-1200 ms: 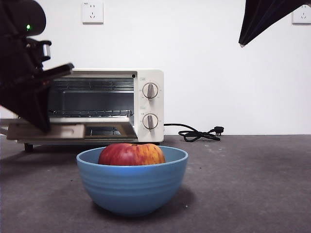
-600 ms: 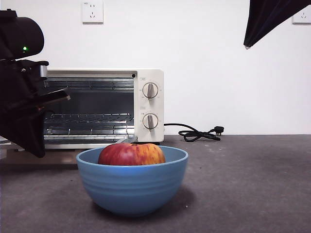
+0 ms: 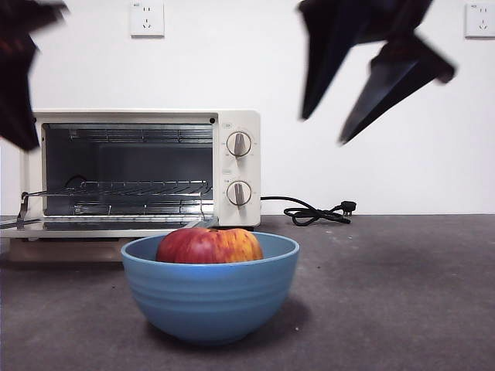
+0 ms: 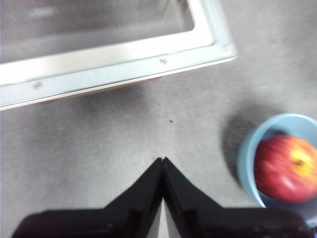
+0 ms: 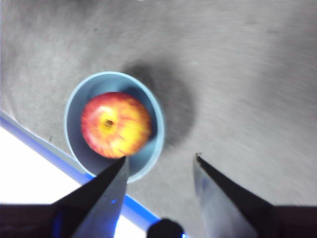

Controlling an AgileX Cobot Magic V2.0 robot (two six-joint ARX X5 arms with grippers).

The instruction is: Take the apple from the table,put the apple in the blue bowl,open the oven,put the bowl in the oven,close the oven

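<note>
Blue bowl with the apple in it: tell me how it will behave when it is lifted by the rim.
The blue bowl looks glossy, so jaws may slip on its rim. The apple lies loose inside and is round, so it would probably roll if the bowl tilts. With the fruit filling much of it, the load likely feels fairly heavy for a rim grip.

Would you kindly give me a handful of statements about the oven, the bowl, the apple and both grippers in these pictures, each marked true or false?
1. The round red and yellow apple lies inside the glossy blue bowl. True.
2. The cream-white toaster oven has its door shut. False: the door hangs open and the wire rack inside shows.
3. The left gripper is shut on nothing, above the dark grey table. True.
4. The right gripper is clamped on the bowl's rim. False: its jaws are open, above the bowl and apart from it.
5. The bowl stands inside the oven. False: it stands on the table before the oven.
</note>
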